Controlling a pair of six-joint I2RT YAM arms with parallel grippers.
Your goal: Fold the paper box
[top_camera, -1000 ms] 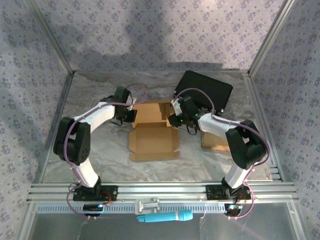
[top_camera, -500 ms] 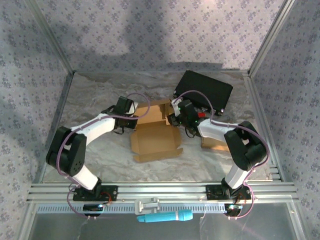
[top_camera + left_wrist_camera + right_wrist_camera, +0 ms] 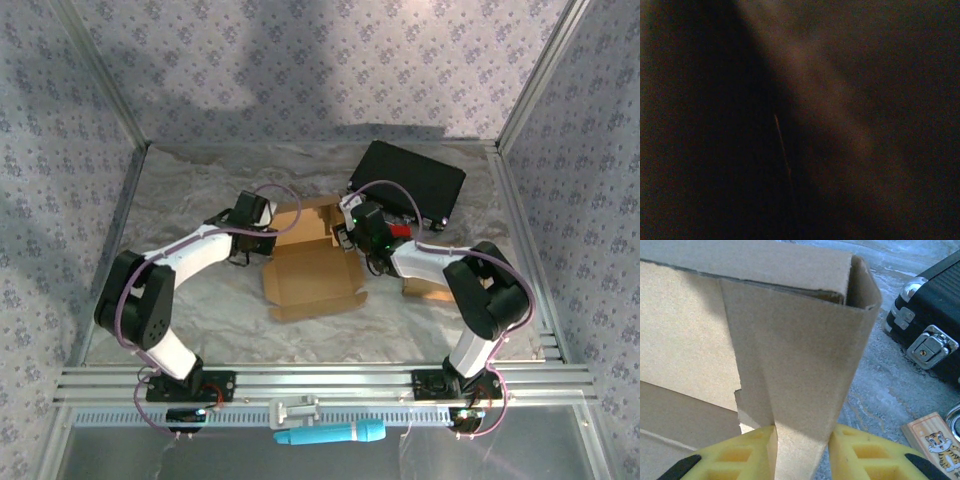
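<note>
Overhead view softly lit from above, rather dim and low in detail; broad grey shadow across the back wall (image 3: pixel 300 60), deeper along the far edge of the desk (image 3: pixel 200 200), faint sheen on its crinkled surface. Left wrist view almost black, grainy, crossed by a murky brown diagonal band and one thin pale streak. Right wrist view bright and warm: cardboard (image 3: pixel 805 365) crisp in grain, shaded inside its upper-right fold; yellow pads (image 3: pixel 862 455) at the bottom edge slightly soft; glint on the case latch (image 3: pixel 932 347).
</note>
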